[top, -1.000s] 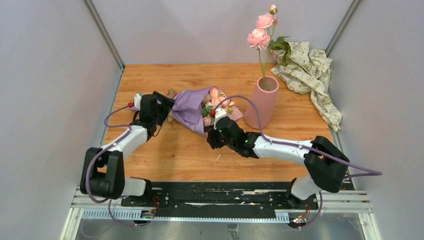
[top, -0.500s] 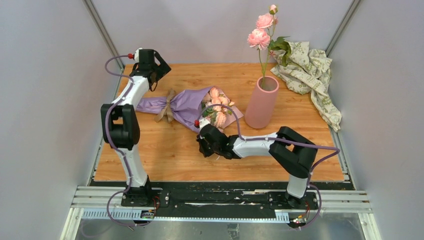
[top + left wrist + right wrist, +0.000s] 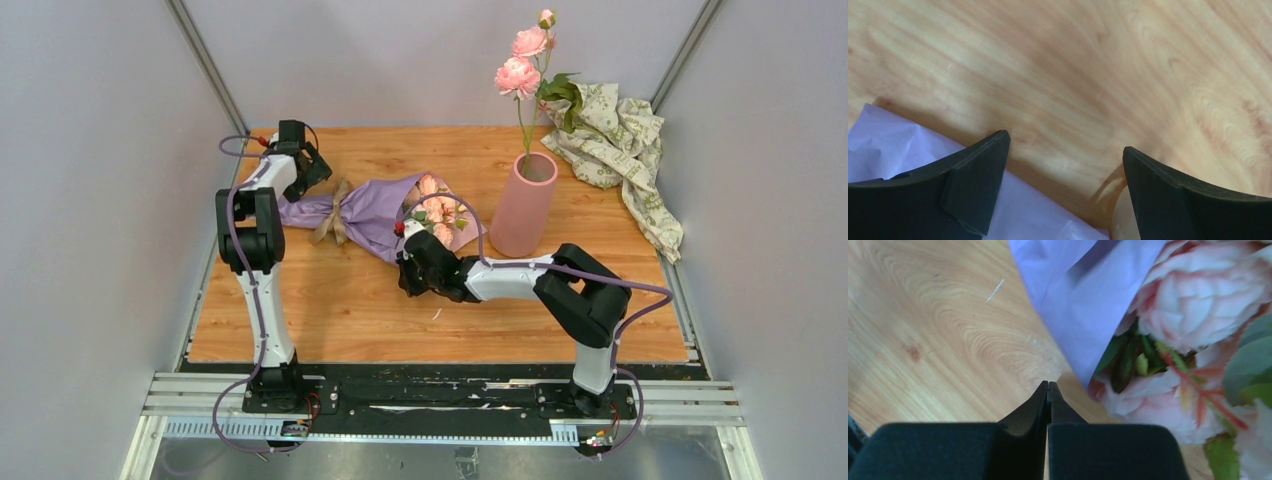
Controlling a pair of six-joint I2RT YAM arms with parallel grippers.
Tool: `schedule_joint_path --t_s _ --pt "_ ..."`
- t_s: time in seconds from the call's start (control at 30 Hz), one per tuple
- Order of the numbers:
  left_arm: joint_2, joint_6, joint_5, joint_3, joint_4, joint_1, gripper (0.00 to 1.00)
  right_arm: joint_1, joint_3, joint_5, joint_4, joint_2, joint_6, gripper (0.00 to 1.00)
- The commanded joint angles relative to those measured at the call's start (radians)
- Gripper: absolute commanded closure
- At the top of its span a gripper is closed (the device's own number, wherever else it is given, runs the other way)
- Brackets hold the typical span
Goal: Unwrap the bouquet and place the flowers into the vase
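Left end effector (image 3: 1065,145) dropped beside the bouquet (image 3: 372,214), wide; right end effector (image 3: 1048,385) closed.

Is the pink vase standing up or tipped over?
Standing up. The vase sits on its base, open rim on top, a tall flower stem sticking out.

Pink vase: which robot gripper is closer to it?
Right. The right gripper is by the flowers of the bouquet, just left of the vase. The left gripper is much farther left, by the bouquet's thin end.
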State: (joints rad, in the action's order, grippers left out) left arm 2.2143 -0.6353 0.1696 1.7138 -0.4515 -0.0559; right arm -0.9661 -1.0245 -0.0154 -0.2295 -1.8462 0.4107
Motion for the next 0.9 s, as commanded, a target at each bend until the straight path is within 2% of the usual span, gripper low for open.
schedule_joint_path --t_s 0.0,0.13,0.27,0.3,0.4,0.53,0.87 --pt "-0.058 0.014 0.012 -0.175 -0.064 0.005 0.07 0.031 -0.028 0.0 -0.002 -0.021 -0.018 1.0" --pt "-0.15 0.019 0.01 -0.319 -0.028 0.028 0.07 0.06 -0.068 0.011 0.004 -0.058 -0.016 1.0" --pt "-0.237 0.007 0.102 -0.475 -0.014 0.11 0.07 0.072 -0.121 0.032 0.028 -0.094 -0.035 1.0" --pt "-0.267 0.003 0.128 -0.517 -0.007 0.124 0.04 0.074 -0.139 0.06 0.04 -0.1 -0.048 1.0" --pt "-0.352 0.016 0.128 -0.613 0.006 0.131 0.05 0.084 -0.204 0.085 0.094 -0.119 -0.088 1.0" --pt "-0.457 0.031 0.094 -0.694 0.011 0.142 0.05 0.112 -0.267 0.094 0.122 -0.133 -0.102 1.0" --pt "-0.576 0.037 -0.111 -0.799 0.011 0.187 0.05 0.196 -0.433 0.052 0.123 -0.249 -0.121 1.0"
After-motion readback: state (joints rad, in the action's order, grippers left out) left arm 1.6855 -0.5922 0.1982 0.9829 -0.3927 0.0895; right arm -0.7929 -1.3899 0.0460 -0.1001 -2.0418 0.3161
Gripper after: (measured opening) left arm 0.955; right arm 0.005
